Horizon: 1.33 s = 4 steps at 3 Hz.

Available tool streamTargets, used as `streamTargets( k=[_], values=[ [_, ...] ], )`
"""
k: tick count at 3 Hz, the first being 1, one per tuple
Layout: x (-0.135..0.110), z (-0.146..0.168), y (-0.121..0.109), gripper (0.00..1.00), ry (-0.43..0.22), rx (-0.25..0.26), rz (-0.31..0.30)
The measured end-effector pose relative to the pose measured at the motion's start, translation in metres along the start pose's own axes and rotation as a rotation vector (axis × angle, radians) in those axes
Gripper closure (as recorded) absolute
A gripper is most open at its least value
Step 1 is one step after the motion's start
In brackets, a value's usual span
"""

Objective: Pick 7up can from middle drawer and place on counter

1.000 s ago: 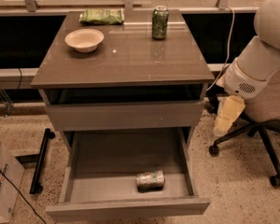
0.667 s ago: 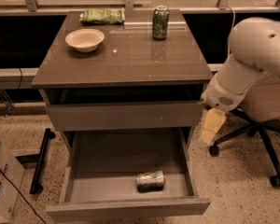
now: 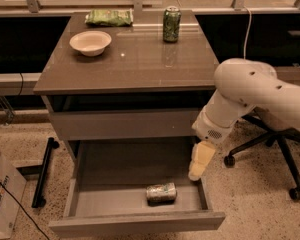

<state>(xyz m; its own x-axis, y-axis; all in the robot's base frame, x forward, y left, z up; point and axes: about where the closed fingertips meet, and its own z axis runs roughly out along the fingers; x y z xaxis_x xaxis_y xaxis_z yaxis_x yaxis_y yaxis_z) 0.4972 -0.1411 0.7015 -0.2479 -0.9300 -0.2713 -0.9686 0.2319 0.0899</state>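
The 7up can (image 3: 161,193) lies on its side on the flat grey floor of the open middle drawer (image 3: 105,199), near the front right. My gripper (image 3: 199,165) hangs from the white arm over the drawer's right wall, above and to the right of the can, not touching it. The counter (image 3: 135,59) is the glossy grey-brown top of the cabinet.
On the counter stand a darker green can (image 3: 171,24) at the back, a white bowl (image 3: 90,42) at the left and a green snack bag (image 3: 109,17) at the back left. An office chair (image 3: 275,149) stands to the right. A black bar (image 3: 44,171) lies on the floor at the left.
The arm has swung left and down, bringing my gripper from beside the cabinet to over the drawer's right wall. The can has not moved.
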Motion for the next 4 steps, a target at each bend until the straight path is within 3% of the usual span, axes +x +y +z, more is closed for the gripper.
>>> streamTargets(
  k=[2,3,4],
  values=[
    [-0.016,0.098,0.014,0.00,-0.132,-0.110,0.066],
    [-0.018,0.140,-0.003,0.00,-0.163,-0.136,0.089],
    [-0.018,0.140,-0.003,0.00,-0.163,-0.136,0.089]
  ],
)
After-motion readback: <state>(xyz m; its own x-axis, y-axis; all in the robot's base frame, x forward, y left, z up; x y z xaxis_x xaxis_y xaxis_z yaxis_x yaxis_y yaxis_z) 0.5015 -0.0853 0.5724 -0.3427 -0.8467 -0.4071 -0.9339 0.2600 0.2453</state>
